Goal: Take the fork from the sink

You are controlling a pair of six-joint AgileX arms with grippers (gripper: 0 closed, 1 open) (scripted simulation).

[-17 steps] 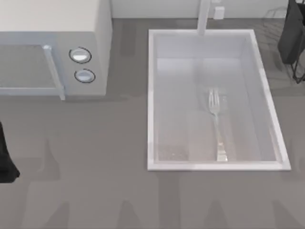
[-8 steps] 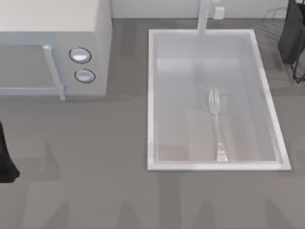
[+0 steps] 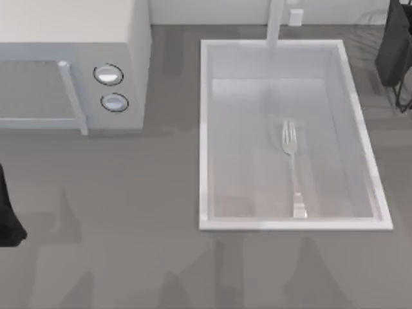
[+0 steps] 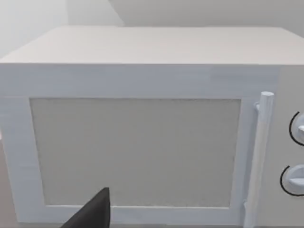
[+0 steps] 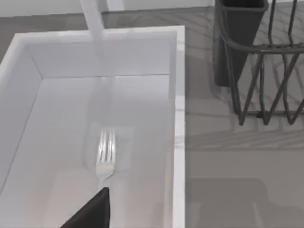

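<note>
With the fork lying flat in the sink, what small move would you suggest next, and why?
Probably lower the right gripper toward the fork's handle: it lies untouched on the sink's bottom, and the right wrist view already looks down on its tines. The left arm sits parked facing the microwave.

A: We see the fork's (image 5: 105, 156) handle hidden behind a dark fingertip (image 5: 92, 211) in our right wrist view.

B: And the microwave (image 3: 71, 64) is cut by the top view's left edge; our grippers' fingers we cannot judge
</note>
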